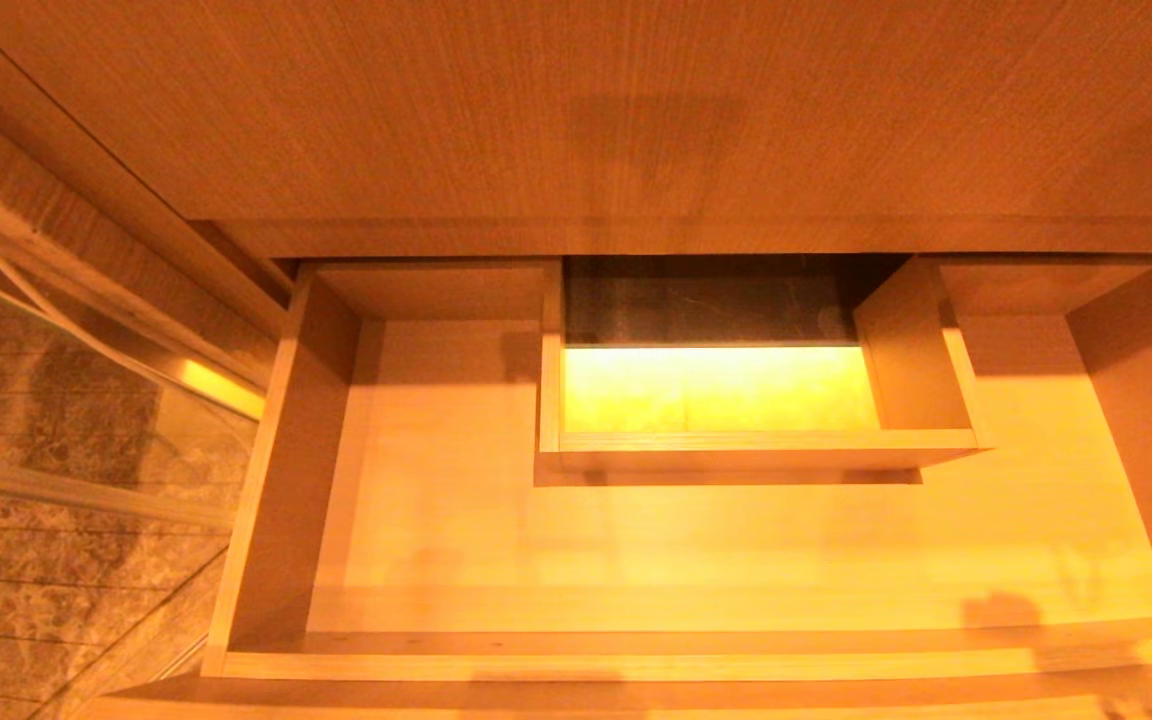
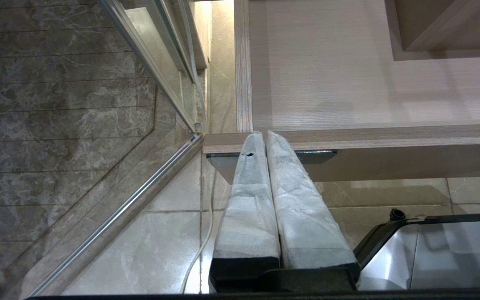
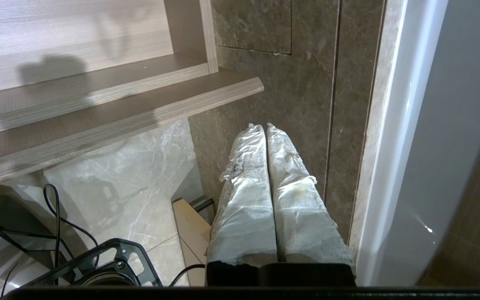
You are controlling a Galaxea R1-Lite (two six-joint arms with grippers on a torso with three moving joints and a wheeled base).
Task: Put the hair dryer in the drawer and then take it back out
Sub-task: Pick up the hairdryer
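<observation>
The drawer (image 1: 636, 540) runs past the head view's right edge, its front corner there cut off, while in the left wrist view the dark label (image 2: 319, 156) under its front edge sits partly hidden behind the left gripper's wrapped fingers (image 2: 286, 200).

One open drawer (image 1: 266, 450) with one boxed cut-out (image 1: 766, 440); two end effectors, left (image 2: 263, 134) and right (image 3: 260, 126).

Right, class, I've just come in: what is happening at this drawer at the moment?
Nothing is being handled. The wide wooden drawer stands pulled open, and no hair dryer shows in any view. The left gripper is shut and empty, by the drawer's front edge at its left corner. The right gripper is also shut and empty, off the drawer's right front corner, above the tiled floor.
</observation>
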